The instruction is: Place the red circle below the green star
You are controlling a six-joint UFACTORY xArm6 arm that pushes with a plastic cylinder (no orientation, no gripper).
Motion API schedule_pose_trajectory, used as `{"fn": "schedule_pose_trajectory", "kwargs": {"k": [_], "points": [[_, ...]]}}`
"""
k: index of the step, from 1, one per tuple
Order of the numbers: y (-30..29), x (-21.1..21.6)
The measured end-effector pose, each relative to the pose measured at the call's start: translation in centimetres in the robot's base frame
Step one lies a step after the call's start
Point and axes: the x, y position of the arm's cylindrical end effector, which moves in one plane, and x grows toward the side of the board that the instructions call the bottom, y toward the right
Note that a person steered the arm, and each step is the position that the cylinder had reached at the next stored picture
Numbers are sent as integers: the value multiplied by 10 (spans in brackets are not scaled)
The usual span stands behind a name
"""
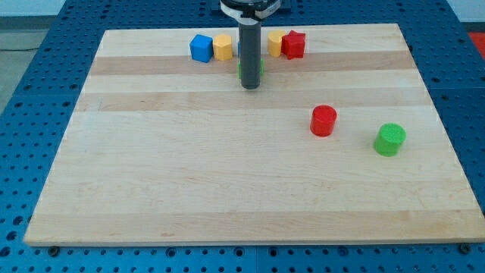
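A: A pale wooden board (227,189) lies on a blue perforated bench (30,114), seen from its near edge. Where is the red circle?

B: The red circle (323,120) stands right of centre, upright on its flat end. Being round, it points no particular way and shows no long axis. A green circle (390,139) sits near it, toward the view's lower right, the two apart.

A: And the green star?

B: A green block (261,67) shows only as slivers behind the rod (250,53), near the view's top. Its shape cannot be made out from here.

A: How is the arm posed?

B: The rod hangs straight down from the view's top centre, vertical. My tip (250,87) meets the board just in front of that green block, well apart from the red circle. It holds nothing; whether it touches the green block cannot be told.

A: What else?

B: Along the top edge, a blue block (201,48) touches a yellow one (223,47) left of the rod. To its right, a second yellow block (275,42) sits against a red block (293,45).
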Motion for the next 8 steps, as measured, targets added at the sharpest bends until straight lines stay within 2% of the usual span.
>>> {"fn": "schedule_pose_trajectory", "kwargs": {"k": [4,6,8], "points": [[0,-4],[17,32],[162,35]]}}
